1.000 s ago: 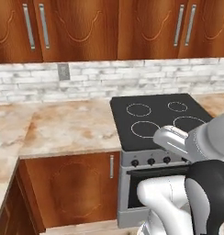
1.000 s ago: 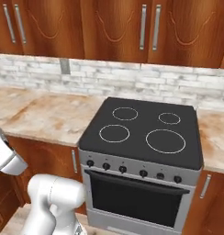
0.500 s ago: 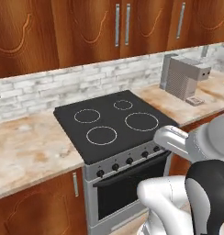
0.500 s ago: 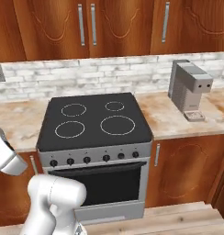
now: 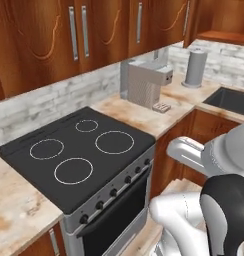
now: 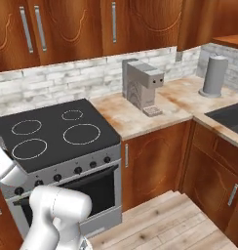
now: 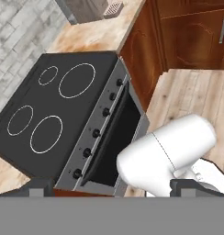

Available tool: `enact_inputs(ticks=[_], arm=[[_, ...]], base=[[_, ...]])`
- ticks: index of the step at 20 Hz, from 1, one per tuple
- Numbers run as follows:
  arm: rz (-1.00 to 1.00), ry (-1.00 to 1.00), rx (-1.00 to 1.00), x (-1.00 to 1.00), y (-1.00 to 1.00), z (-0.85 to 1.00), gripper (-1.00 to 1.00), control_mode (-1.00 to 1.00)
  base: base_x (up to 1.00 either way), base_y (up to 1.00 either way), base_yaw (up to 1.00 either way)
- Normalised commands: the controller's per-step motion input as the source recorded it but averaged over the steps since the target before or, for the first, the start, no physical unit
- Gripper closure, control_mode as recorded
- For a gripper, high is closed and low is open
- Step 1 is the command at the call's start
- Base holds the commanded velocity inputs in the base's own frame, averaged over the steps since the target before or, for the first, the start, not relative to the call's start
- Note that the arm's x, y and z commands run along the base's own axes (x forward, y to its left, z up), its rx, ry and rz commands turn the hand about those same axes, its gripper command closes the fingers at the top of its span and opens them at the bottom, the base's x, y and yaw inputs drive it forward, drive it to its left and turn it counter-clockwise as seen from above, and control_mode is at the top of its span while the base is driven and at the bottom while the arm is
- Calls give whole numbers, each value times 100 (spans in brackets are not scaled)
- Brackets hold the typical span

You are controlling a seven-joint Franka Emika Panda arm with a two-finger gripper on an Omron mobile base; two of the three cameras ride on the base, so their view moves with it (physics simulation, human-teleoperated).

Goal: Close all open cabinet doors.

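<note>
Base has swung right; open cabinet door [image 5: 192, 22] overhangs counter [image 5: 144, 116].

A black stove [image 5: 79, 155] with four ring burners sits in a beige marbled countertop [image 6: 155, 110]. Behind runs a grey-white brick wall [image 6: 57, 80]. A grey coffee machine [image 6: 140, 85] stands right of the stove, a grey cylinder [image 6: 212, 75] farther right beside a dark sink [image 6: 228, 114]. Light wooden floor [image 6: 174, 224] lies below.
</note>
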Motion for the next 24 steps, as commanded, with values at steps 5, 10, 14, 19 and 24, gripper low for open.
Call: enact_inputs(ticks=[5, 10, 14, 19, 24], arm=[[0, 0, 0, 0, 0, 0, -100, 100], [0, 0, 0, 0, 0, 0, -100, 100], [0, 0, 0, 0, 0, 0, -100, 100], [0, 0, 0, 0, 0, 0, -100, 100], [0, 0, 0, 0, 0, 0, -100, 100]], base=[[50, 0, -47], [50, -18, -41], [42, -29, -35], [47, -18, -36], [55, -6, -34]])
